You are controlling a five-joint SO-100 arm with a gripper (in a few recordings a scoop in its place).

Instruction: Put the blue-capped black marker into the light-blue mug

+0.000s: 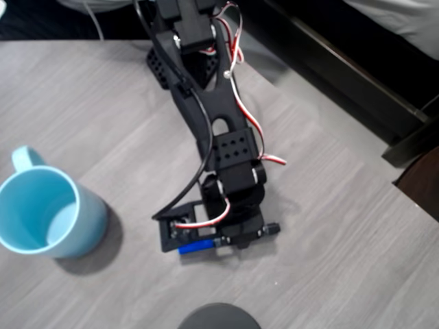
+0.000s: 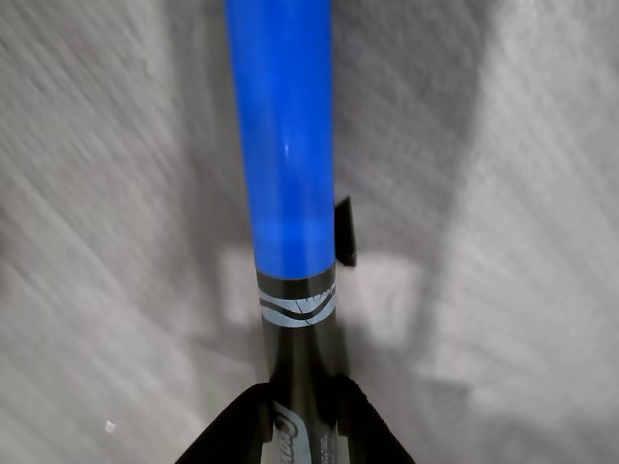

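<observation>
Gripper (image 2: 302,425) pinched tight on blue-capped black marker (image 2: 287,145), grasp done. Light-blue mug (image 1: 51,212) well left of gripper in overhead view, empty. Carry and drop remain.

Soft, even light. The light-blue mug (image 1: 48,212) drops a dark shadow to its right. The wrist view is blurry and streaky.

Marker body: your arm (image 1: 219,151) covers most of the blue-capped black marker (image 1: 199,248) from overhead.
Cap tip: cropped by the wrist view's top edge.
Mug: the light-blue mug (image 1: 48,212) runs off the overhead view's left edge.
Label print: too blurred to read.
</observation>
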